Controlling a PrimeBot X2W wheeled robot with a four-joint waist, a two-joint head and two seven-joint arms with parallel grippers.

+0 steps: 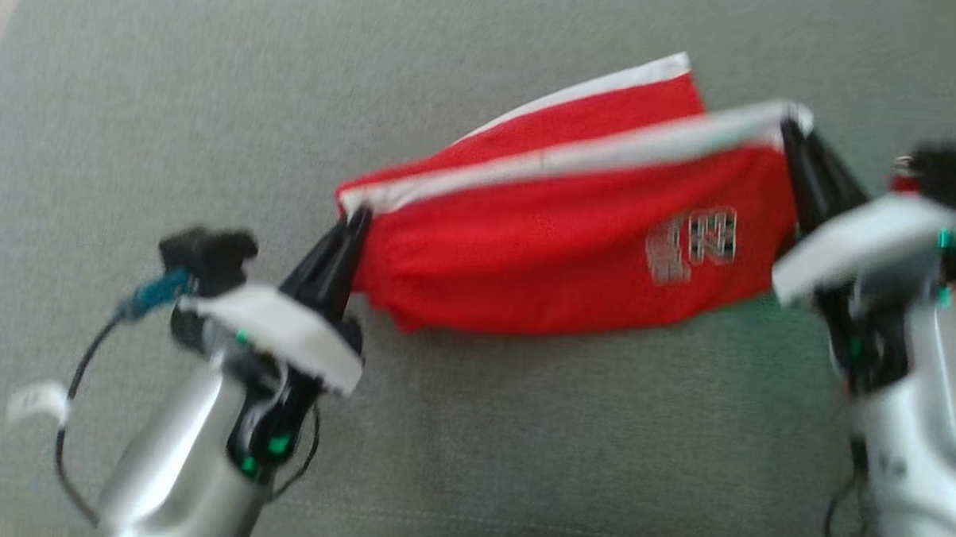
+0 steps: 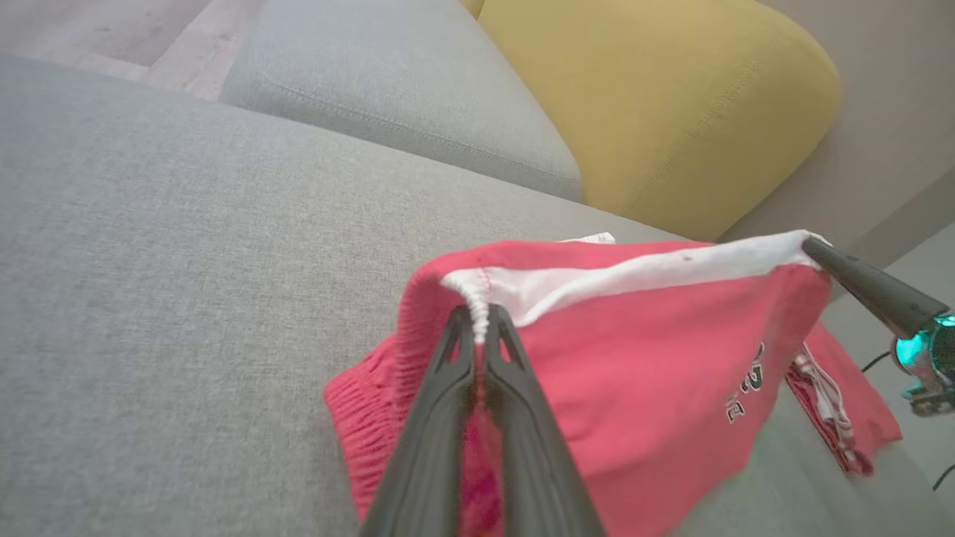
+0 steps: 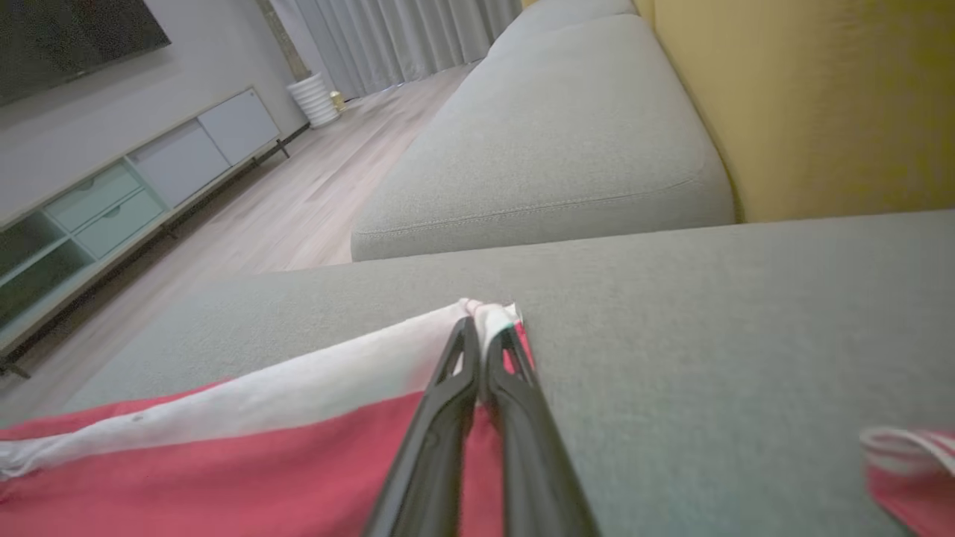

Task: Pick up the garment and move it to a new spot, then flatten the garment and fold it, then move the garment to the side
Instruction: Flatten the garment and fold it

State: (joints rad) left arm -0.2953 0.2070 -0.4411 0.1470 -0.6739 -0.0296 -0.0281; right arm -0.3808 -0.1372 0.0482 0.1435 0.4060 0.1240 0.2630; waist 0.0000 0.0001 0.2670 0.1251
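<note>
Head view: the left gripper (image 1: pixel 358 215) is clenching one end of the white band of the red garment (image 1: pixel 558 263), and the right gripper (image 1: pixel 789 128) is clenching the other end. The band is stretching taut between them above the grey sofa seat (image 1: pixel 214 92). The cloth is hanging below it, with a grey printed number (image 1: pixel 693 244) showing near the right end. The picture is blurring, most of all around the right arm.

Left wrist view: the two dark fingers (image 2: pixel 436 418) are pressing together on the bunched white corner of the garment. The red cloth is sagging down to the seat, where its lower folds are resting. At the far corner the right gripper's tip is pinching the band. Behind are lying a grey cushion (image 2: pixel 403 97) and a yellow cushion (image 2: pixel 671 104). A second red cloth (image 2: pixel 843 403) with white cords is lying on the seat just beyond.

Right wrist view: the right gripper's fingers (image 3: pixel 522 432) are closing tight on the white corner. Beyond the sofa a wooden floor (image 3: pixel 298 186) and a low cabinet (image 3: pixel 112 201) are showing.
</note>
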